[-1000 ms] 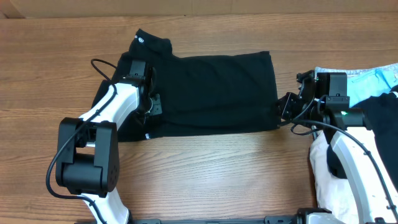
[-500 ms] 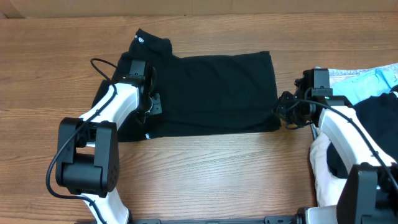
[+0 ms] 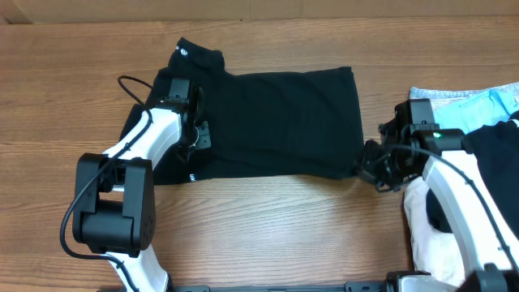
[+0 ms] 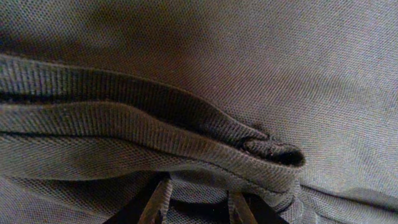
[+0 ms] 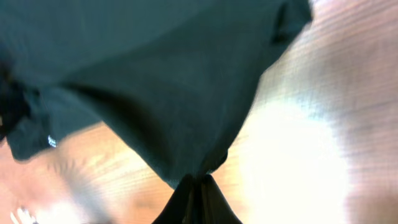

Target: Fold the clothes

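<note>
The black T-shirt [image 3: 276,122] lies flat across the wooden table, its collar with a small white label [image 3: 183,52] at the far left. My left gripper [image 3: 199,136] rests on the shirt's left part. In the left wrist view its fingers [image 4: 158,202] stand on either side of a thick fold of knit cloth [image 4: 249,62], part open. My right gripper [image 3: 366,166] is shut on the shirt's near right corner, well above the table. The right wrist view shows the same pinched corner [image 5: 155,74] running into the closed gripper [image 5: 198,180].
A light-blue garment [image 3: 470,101] lies at the right edge, with a rumpled black garment [image 3: 496,146] and white cloth [image 3: 428,227] beside the right arm. The left arm's cable [image 3: 134,89] loops over the table left of the shirt.
My right gripper has moved toward the table's front with the shirt's right corner in it, pulling that edge slightly. The left arm has stayed put.
</note>
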Tool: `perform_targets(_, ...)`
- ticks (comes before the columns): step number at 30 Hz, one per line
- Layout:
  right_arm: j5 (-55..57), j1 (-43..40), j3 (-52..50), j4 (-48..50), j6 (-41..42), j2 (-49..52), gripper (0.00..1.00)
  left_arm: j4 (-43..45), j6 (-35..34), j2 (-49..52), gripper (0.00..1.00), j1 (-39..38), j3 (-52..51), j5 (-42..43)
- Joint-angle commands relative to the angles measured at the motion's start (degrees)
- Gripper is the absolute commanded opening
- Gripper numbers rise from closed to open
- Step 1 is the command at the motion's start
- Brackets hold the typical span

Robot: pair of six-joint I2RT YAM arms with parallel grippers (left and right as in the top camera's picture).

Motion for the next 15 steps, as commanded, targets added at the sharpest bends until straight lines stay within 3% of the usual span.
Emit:
perform_targets(1,0.4,2.4,1.9,-2.0,1.6,-3.3,0.04,0.5,0.1,0.4,0.35,0.2,1.0,-0.8)
perform_targets(7,1.3,4.7,1.5,-3.5,6.7,-3.7,0.04,0.7,0.1,0.4,0.36,0.2,1.0,-0.8)
perform_targets(15,17.6,4.5,1.5,2.6,13.5,-3.4,0.04,0.5,0.1,0.4,0.36,0.2,1.0,-0.8)
